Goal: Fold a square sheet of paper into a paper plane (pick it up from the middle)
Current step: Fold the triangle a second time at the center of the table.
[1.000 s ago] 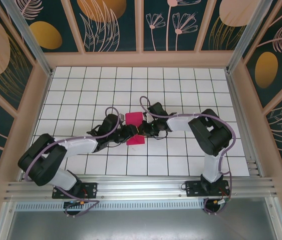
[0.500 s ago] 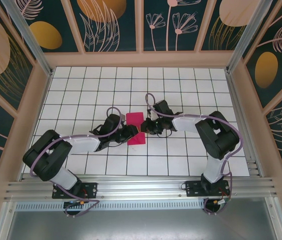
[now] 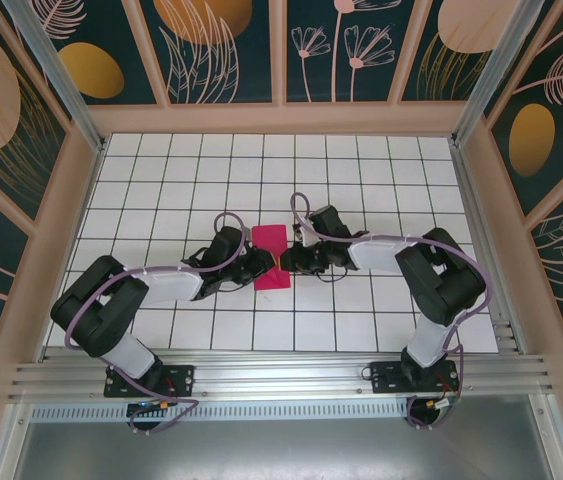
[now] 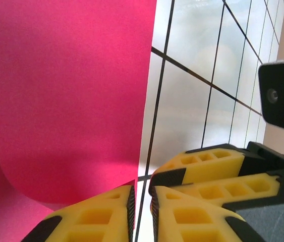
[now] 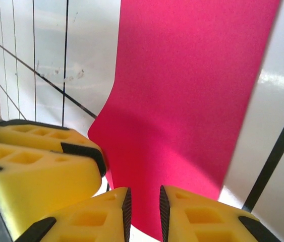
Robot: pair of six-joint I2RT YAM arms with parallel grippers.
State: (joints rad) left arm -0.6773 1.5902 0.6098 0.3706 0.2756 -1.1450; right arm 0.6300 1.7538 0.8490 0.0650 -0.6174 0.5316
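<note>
the white grid table (image 3: pixel 161 160) spreads on all sides of a pink sheet of paper (image 3: pixel 269 242), which lies on it folded to a narrow rectangle. the left arm (image 3: pixel 151 288) reaches the sheet from its left, the right arm (image 3: pixel 401 250) from its right. the left gripper (image 4: pixel 143 212) sits at the sheet's edge with its yellow fingers (image 4: pixel 91 217) almost together; whether they grip the sheet cannot be told. the right gripper (image 5: pixel 144 217) has its fingers (image 5: pixel 202 219) partly open at the sheet's side edge, just beside the left gripper.
</note>
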